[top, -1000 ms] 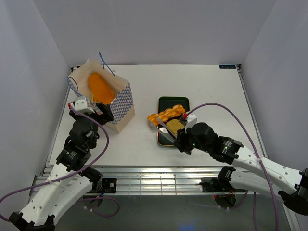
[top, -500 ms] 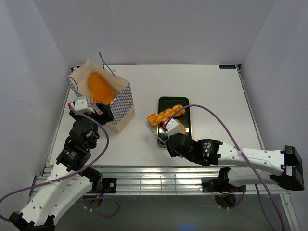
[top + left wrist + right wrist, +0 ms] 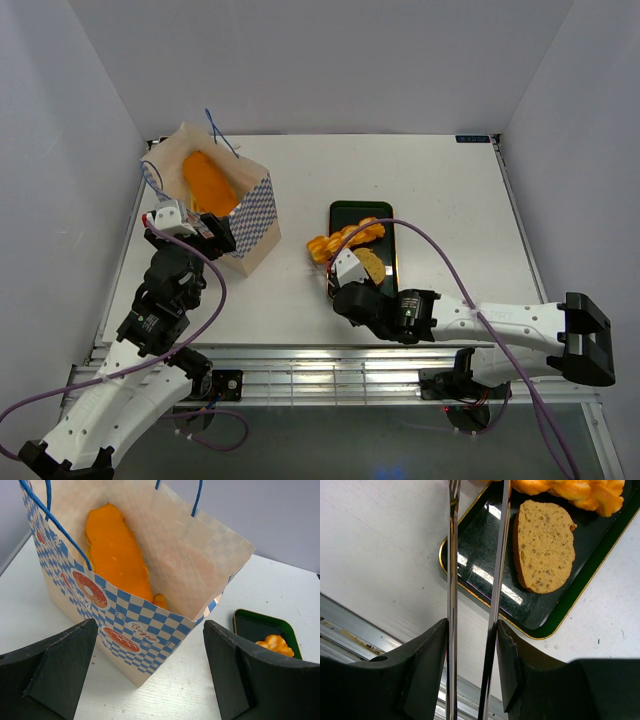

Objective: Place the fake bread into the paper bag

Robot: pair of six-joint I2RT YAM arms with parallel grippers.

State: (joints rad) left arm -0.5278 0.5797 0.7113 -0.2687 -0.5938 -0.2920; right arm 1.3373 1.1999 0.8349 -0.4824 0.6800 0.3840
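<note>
One long loaf (image 3: 208,180) lay inside the paper bag (image 3: 255,215) at ten o'clock. We saw the braided twist (image 3: 345,238) and slice (image 3: 370,265) left on the tray (image 3: 360,210), with our right gripper (image 3: 470,647) clasping the tongs (image 3: 452,580), which held nothing.

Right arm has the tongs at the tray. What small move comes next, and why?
Probably close the right gripper so the tongs pinch the braided twist. The silver metal tongs it grips cross the corner of the black rectangular tray with both blades beside the slice, not around it, so closing them here would likely catch the end of the braided twist.
</note>
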